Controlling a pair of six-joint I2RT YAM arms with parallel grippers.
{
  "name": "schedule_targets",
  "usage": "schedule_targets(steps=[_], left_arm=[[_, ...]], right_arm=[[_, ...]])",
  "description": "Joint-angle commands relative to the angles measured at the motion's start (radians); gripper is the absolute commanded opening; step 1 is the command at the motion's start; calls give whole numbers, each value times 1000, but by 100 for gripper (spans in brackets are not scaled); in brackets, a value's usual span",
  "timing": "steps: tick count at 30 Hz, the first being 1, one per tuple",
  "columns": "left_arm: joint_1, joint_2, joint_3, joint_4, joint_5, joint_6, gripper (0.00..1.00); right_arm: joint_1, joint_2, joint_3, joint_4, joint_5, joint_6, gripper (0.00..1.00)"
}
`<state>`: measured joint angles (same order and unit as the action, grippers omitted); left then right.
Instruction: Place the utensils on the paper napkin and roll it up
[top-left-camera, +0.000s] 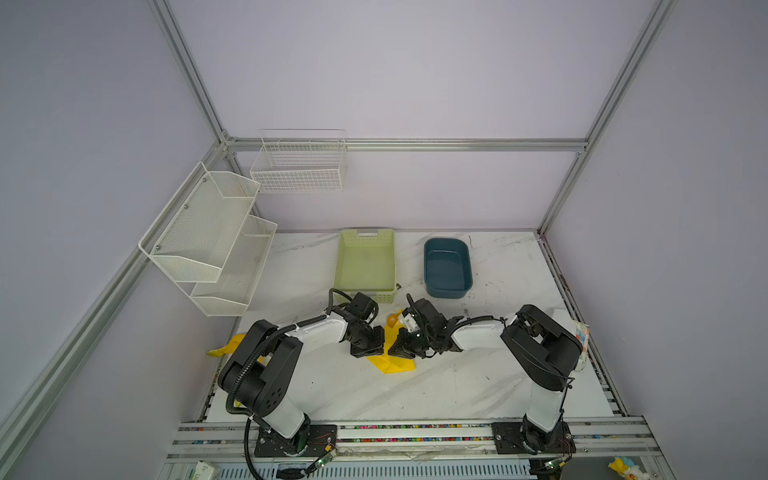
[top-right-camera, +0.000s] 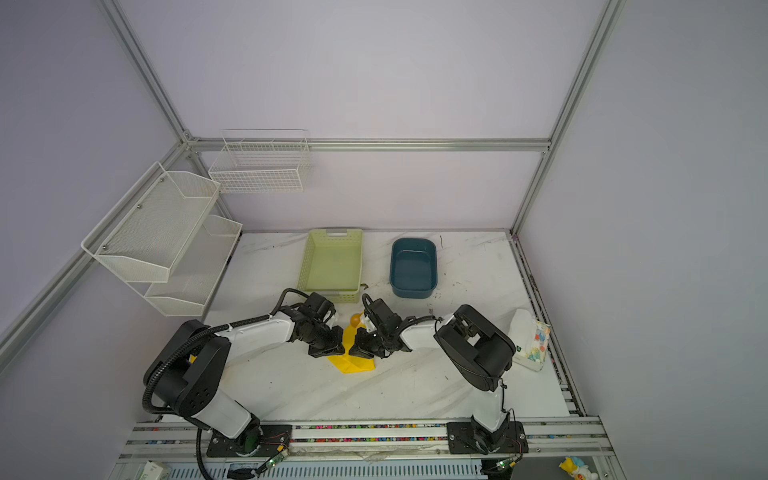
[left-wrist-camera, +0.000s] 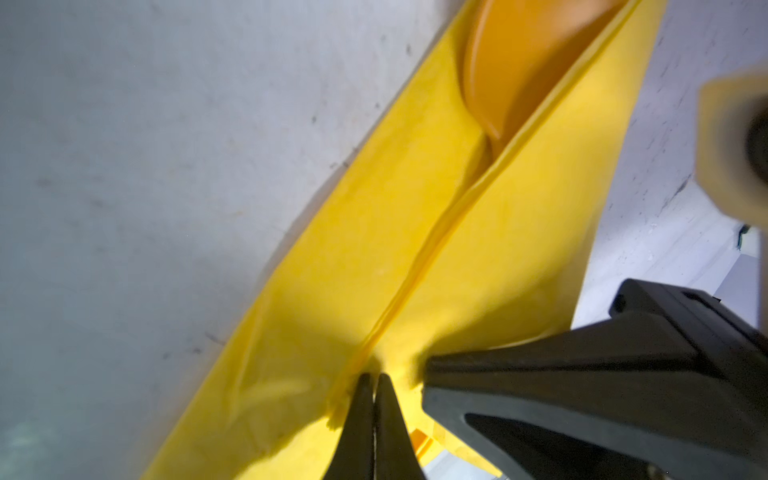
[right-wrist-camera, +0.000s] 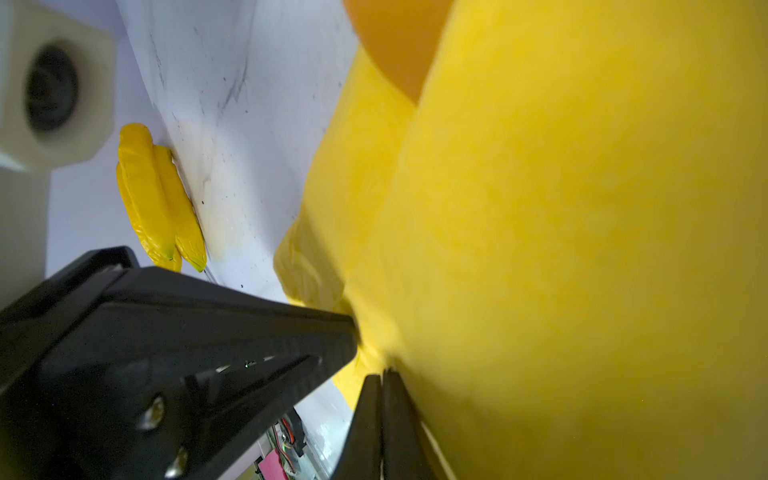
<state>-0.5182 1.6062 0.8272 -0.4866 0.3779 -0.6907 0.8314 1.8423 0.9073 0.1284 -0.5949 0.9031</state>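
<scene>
Fingers of the left gripper and the right gripper are pinched shut on the paper napkin, which lies folded between them; a spoon bowl pokes out of its far end.

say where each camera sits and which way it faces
Both top views: high at the front, looking down on the white marble table; both arms, left gripper and right gripper adjacent.
Left wrist: on the left arm, facing along its shut jaws pinching the bright yellow paper napkin; right gripper intrudes.
Right wrist: likewise from the right arm; left gripper, yellow banana-shaped toy show.
Wrist views share: napkin, orange-tan spoon bowl.
</scene>
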Motion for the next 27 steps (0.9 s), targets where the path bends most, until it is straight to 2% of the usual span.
schedule_targets(steps=[1,9,15,27], left_arm=[[-3,6,-31,8,-10,22,5],[-3,9,-34,7,-14,23,5],[-3,14,-38,8,-19,25,5],[-3,-4,-5,-19,-24,27,5]], right_arm=[[-1,-78,-14,-45,13,-1,8],[-16,-144,-117,12,-42,27,7],[-32,-164,-200,118,-91,75,5],[-43,-89,-282,295,-124,129,5]])
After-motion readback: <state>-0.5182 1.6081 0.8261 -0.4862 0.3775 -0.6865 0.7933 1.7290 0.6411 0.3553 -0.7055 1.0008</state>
